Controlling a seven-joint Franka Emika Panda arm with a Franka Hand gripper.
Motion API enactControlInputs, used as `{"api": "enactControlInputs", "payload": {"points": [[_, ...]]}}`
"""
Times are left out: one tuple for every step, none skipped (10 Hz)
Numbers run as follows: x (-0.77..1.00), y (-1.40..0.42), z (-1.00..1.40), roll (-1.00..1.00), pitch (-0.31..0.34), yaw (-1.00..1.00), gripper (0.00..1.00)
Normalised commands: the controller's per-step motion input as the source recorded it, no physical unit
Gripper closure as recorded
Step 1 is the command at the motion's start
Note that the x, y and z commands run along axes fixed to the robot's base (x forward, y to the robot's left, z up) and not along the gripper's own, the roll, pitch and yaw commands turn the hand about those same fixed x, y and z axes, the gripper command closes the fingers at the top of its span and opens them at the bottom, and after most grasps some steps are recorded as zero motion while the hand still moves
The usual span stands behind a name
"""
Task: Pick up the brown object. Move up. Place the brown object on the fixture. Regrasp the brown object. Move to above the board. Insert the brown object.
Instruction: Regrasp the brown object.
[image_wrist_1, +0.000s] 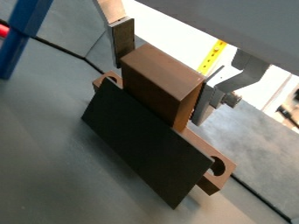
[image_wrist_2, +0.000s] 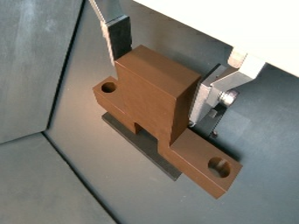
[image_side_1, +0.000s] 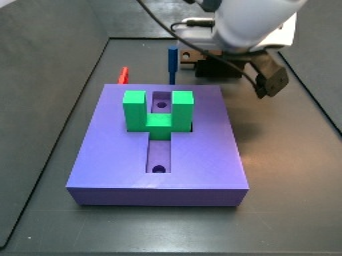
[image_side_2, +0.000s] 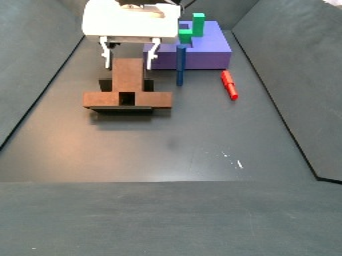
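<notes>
The brown object (image_wrist_2: 158, 118) is seen lying on a thin dark plate (image_wrist_2: 138, 144) on the grey surface (image_wrist_2: 70, 96). Its raised central block is flanked by the hand (image_wrist_2: 163, 74), one silver finger (image_wrist_2: 117, 35) on each side. A round hole is shown at each low end.

No legible text or markings anywhere.

The first wrist view looks out at a slant, the second steeply down, both close on the brown object (image_wrist_2: 158, 114) between the gripper (image_wrist_2: 163, 74) fingers. Both side views sit high, facing each other across the board (image_side_1: 160, 150), sharing it and the gripper.
</notes>
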Motion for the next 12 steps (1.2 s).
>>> {"api": "enactControlInputs", "payload": {"points": [[0.1,0.03,0.0,0.25,0.166,0.0,0.0],[0.06,0.0,0.0,0.13,0.14,0.0,0.0],[0.09,0.0,0.0,0.07,0.103,0.0,0.0],[0.01,0.0,0.0,0.03,0.031,0.0,0.0],[0.0,0.0,0.0,0.0,0.0,0.0,0.0],[0.0,0.0,0.0,0.0,0.0,0.0,1.0],[0.0,0.0,0.0,0.0,0.0,0.0,1.0],[0.0,0.0,0.0,0.0,0.0,0.0,1.0],[0.0,0.0,0.0,0.0,0.0,0.0,1.0],[0.0,0.0,0.0,0.0,0.0,0.0,1.0],[0.0,0.0,0.0,0.0,0.0,0.0,1.0],[0.0,0.0,0.0,0.0,0.0,0.0,1.0]]}}
